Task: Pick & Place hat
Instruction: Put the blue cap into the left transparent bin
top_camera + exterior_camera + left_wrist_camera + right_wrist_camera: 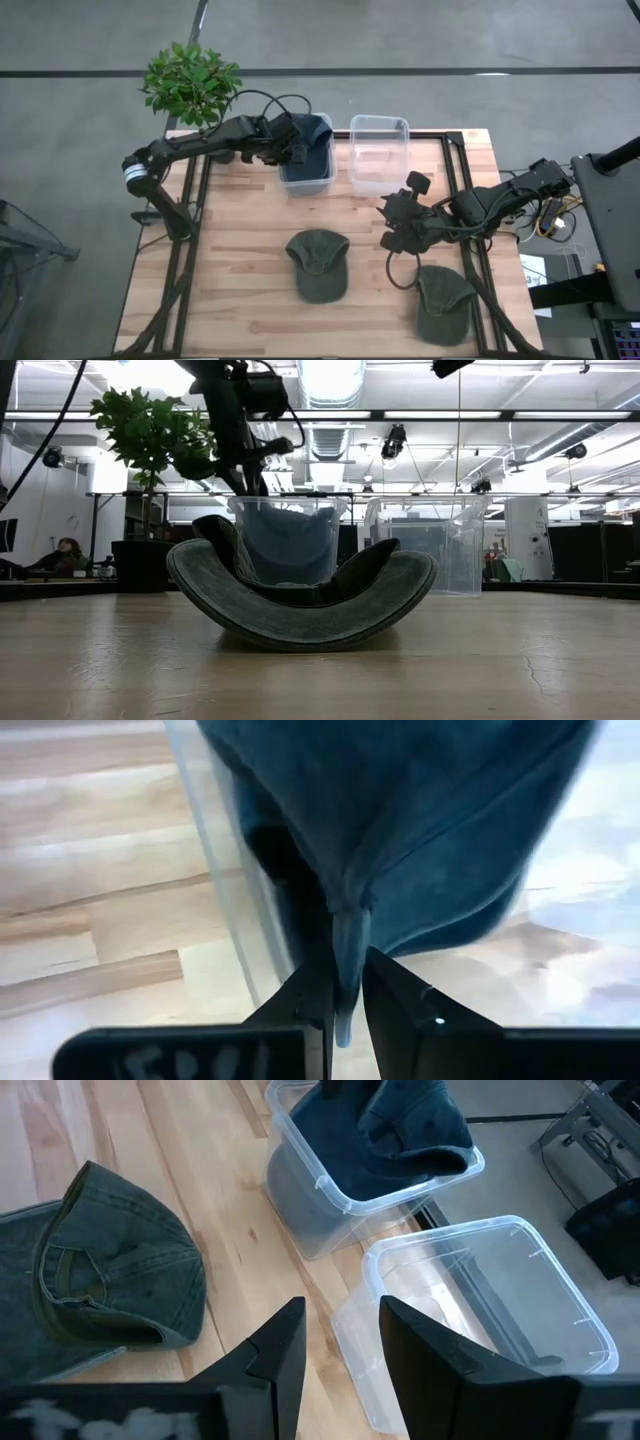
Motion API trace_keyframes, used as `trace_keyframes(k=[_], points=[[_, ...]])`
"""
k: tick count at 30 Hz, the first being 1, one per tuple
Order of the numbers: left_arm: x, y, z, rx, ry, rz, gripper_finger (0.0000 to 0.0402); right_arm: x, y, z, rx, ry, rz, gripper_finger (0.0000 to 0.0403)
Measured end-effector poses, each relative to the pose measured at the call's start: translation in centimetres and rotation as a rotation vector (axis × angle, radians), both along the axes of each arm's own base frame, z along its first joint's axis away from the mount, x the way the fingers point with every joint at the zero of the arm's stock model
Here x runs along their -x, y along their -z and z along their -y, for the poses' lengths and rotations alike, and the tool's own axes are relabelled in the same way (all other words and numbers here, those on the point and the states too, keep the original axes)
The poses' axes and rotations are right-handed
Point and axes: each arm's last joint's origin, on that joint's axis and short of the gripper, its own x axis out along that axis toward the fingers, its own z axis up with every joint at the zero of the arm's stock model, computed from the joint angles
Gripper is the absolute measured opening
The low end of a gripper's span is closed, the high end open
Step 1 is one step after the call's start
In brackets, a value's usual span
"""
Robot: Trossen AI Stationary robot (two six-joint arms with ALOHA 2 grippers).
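A blue hat [312, 135] lies heaped in the left clear bin [307, 182] at the table's far side, its crown rising above the rim [410, 1125]. My left gripper [348, 970] stands over that bin, pointing steeply down, shut on a fold of the hat. A green hat [318, 265] rests on its brim and crown at mid-table, also in the low view [300, 600]. A second green hat [445, 305] lies near the right front. My right gripper [342, 1330] hovers open right of centre [398, 215] with nothing between its fingers. My left gripper pinches a narrow fold of the blue hat's cloth [350, 935] between its two fingers [310, 995]. The fingers come from above, slanting down. The rest of the hat spreads out beyond the fingers and sits in the bin.
A second clear bin [352, 150], empty, stands right of the blue hat's bin. A potted plant [190, 85] stands at the far left corner. Black frame rails run along the table's left and right sides. Bare wood lies at the front left.
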Motion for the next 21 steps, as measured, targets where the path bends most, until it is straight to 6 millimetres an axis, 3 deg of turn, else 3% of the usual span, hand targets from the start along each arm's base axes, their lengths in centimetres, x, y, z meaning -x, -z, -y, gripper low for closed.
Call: trace_keyframes(k=[7,13,21], points=[[1.7,-2.9,0.9,-0.044,0.017,0.070,0.0047,0.0,0.0,0.0,-0.001,-0.001,0.000,0.0123],[3.0,-4.1,1.5,-0.065,0.001,0.076,0.0047,0.0,0.0,0.0,-0.002,-0.001,0.000,0.0123],[2.2,-6.1,0.6,-0.306,0.011,0.166,0.0047,0.0,0.0,0.0,-0.005,-0.002,0.003,0.0123]])
